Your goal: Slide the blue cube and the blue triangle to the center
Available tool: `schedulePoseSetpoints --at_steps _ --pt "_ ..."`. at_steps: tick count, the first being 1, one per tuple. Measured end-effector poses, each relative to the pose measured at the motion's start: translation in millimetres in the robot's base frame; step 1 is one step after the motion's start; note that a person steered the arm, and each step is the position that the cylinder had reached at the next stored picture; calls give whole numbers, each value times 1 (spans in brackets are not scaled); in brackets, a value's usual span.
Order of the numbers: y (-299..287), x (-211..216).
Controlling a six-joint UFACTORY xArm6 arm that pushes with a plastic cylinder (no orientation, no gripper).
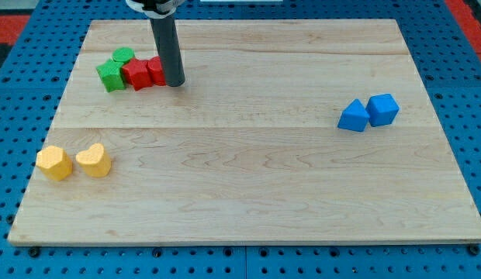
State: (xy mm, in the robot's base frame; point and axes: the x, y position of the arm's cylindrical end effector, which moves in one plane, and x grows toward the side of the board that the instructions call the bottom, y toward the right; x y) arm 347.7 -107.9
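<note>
The blue cube [383, 109] sits at the view's right, touching the blue triangle [354, 116] on its left. Both rest on the wooden board [248, 170]. My tip [175, 82] is at the view's upper left, far from the blue blocks. It stands right beside the red blocks, touching or nearly touching the right one.
Two red blocks [145, 74] and two green blocks [115, 71] cluster at the upper left beside my tip. A yellow hexagon-like block [53, 163] and a yellow heart-shaped block [94, 160] lie at the left edge. Blue pegboard surrounds the board.
</note>
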Motion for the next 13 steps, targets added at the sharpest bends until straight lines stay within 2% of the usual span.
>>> schedulePoseSetpoints --at_steps 3,4,5,12,13 --pt "70 1" --pt "104 35" --pt "132 43" --pt "147 34" --pt "190 25"
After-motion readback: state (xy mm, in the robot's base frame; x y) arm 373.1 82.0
